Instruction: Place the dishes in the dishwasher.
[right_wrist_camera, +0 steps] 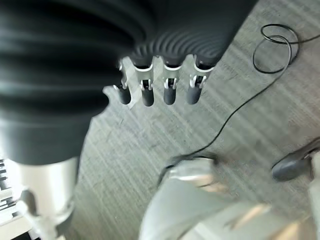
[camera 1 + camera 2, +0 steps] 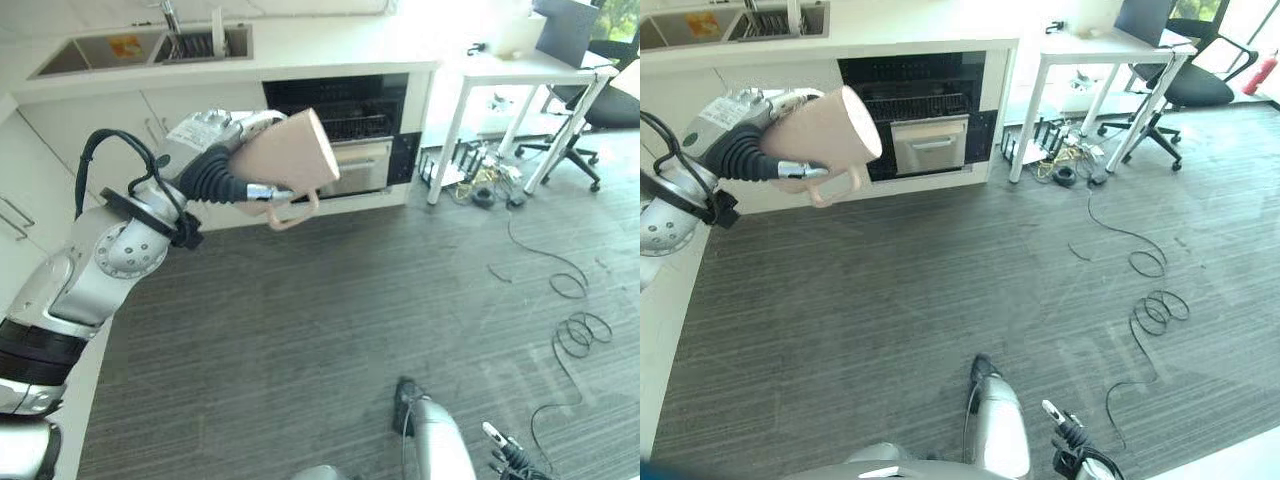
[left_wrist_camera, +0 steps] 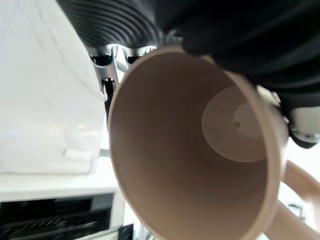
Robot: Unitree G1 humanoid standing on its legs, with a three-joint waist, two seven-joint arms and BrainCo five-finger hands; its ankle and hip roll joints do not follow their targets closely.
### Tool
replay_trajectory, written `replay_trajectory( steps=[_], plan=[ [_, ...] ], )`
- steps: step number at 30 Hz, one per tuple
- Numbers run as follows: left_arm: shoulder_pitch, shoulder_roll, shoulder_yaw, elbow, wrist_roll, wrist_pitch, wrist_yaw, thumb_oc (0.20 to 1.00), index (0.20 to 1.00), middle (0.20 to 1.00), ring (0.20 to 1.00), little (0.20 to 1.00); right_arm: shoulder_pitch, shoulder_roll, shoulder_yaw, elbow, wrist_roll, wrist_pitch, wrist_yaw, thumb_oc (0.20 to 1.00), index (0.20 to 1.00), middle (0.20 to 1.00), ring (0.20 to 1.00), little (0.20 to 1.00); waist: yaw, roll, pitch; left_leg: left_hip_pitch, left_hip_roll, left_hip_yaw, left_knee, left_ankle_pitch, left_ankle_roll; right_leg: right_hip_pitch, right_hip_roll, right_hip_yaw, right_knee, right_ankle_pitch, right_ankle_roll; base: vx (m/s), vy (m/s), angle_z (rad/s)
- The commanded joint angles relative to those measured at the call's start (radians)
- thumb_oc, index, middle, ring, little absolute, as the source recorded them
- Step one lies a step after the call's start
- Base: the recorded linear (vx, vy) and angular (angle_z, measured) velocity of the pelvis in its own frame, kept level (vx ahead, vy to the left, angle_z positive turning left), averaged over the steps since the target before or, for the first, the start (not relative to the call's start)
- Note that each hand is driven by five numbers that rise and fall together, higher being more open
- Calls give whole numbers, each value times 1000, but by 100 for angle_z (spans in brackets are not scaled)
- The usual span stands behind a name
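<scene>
Left robot hand (image 2: 225,165) was clamped on a beige mug (image 2: 290,160), fingers curled round the body. I had it lifted in the air, well above the floor (image 2: 330,330), not resting on anything. Mug lay on its side, flat base pointing toward the dishwasher (image 2: 350,135), handle (image 2: 292,212) hanging below. Left wrist view looked straight down the mouth of the mug: inside looked empty and dry, so tipping it shouldn't spill. My read is that the sideways carry was just how the grasp came out, since the fingers wrapped the wall and left the handle free.

Dishwasher sat under the tabletop (image 2: 330,50), door open; upper wire rack (image 2: 355,125) was visible in the dark cavity, steel drawer front below. In the head views the mug overlapped the left edge of the opening, but I judged it well short of it. No other dishes that I could make out in the rack. Sink (image 2: 140,48) was further left on the same tabletop.

Right robot hand (image 1: 160,90) hung low by the floor, fingers straight and relaxed, holding nothing. Kept idle, I'd say, since one mug needs one hand.

Stage, as I judged it: carry phase, placement not yet done. Next would need closing on the rack and rolling the wrist so the mouth faces down. Risk: handle snagging the rack wires.
</scene>
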Motion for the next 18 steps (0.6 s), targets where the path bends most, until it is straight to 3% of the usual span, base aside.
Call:
replay_trajectory(
  steps=[1,2,3,5,6,7,9,10,11,12,14,17,18],
  plan=[
    [11,-38,134,-90,-1,9,33,200,200,200,200,200,-44,-36,27,19,9,-6,9,1000,1000,1000,1000,1000,2,11,-52,-37,123,-37,32,16,-59,156,-79,126,-154,118,235,506,-440,3],
    [26,-47,142,-97,7,11,35,200,200,200,200,200,-47,-39,33,22,5,-7,8,1000,1000,1000,1000,1000,5,10,-53,-19,132,-35,32,51,-69,165,-74,127,-154,110,226,507,-460,0],
    [52,-63,158,-114,21,18,36,200,200,200,200,200,-53,-52,46,29,-2,-9,17,1000,1000,1000,1000,1000,11,9,-50,10,143,-31,32,142,-95,185,-63,133,-154,90,207,340,-321,-22],
    [73,-67,179,-127,17,23,30,200,200,200,200,200,-60,-71,56,28,-27,-10,27,1000,1000,1000,1000,1000,26,5,-39,-38,179,-9,197,271,-142,233,-48,122,-154,52,170,358,-375,-69],
    [79,-68,195,-129,7,16,23,200,200,200,200,200,-59,-80,68,21,-24,-11,25,1000,1000,1000,1000,1000,37,7,-31,-117,193,-25,285,307,-156,254,-45,110,-154,35,151,443,-285,-61],
    [97,-59,219,-123,-7,11,25,200,200,200,200,200,-63,-91,64,13,-31,-5,31,1000,1000,1000,1000,1000,62,24,-15,-188,100,-90,246,278,-136,275,-28,139,-154,21,151,400,-153,-48],
    [137,-52,253,-119,-6,-11,35,200,200,200,200,200,-73,-95,64,15,-48,3,45,1000,1000,1000,1000,1000,82,24,-6,-226,52,-97,144,295,-127,301,-10,175,-154,1,154,455,-58,-97],
    [155,-62,260,-131,16,-8,52,200,200,200,200,200,-77,-97,69,13,-48,8,48,1000,1000,1000,1000,1000,89,23,3,-281,35,-109,37,321,-120,311,16,214,-154,-9,152,489,-23,-116],
    [164,-65,264,-139,23,1,58,200,200,200,200,200,-79,-96,74,11,-54,14,46,1000,1000,1000,1000,1000,95,34,5,-332,37,-132,32,320,-124,316,36,230,-154,-15,151,788,53,-105],
    [183,-101,270,-159,60,14,60,200,200,200,200,200,-77,-97,87,21,-54,26,36,1000,1000,1000,1000,1000,110,69,2,-481,76,-144,32,348,-155,335,76,233,-154,-34,142,687,81,-61],
    [180,-116,269,-148,77,-5,65,200,200,200,200,200,-75,-98,91,23,-54,12,34,1000,1000,1000,1000,1000,112,74,-1,-509,89,-104,32,364,-162,352,69,212,-154,-50,139,570,65,-69],
    [227,-104,332,-129,79,-79,37,200,200,200,200,200,-83,-71,85,19,-30,0,6,1000,1000,1000,1000,1000,144,51,-48,-456,65,-75,32,250,-103,472,41,180,-154,-125,181,593,-13,-62],
    [223,-79,334,-124,64,-87,26,200,200,200,200,200,-70,-54,81,1,-32,-8,-3,1000,1000,1000,1000,1000,134,57,-52,-421,61,-78,32,228,-65,499,30,134,-104,-18,209,566,18,-39]
  ],
)
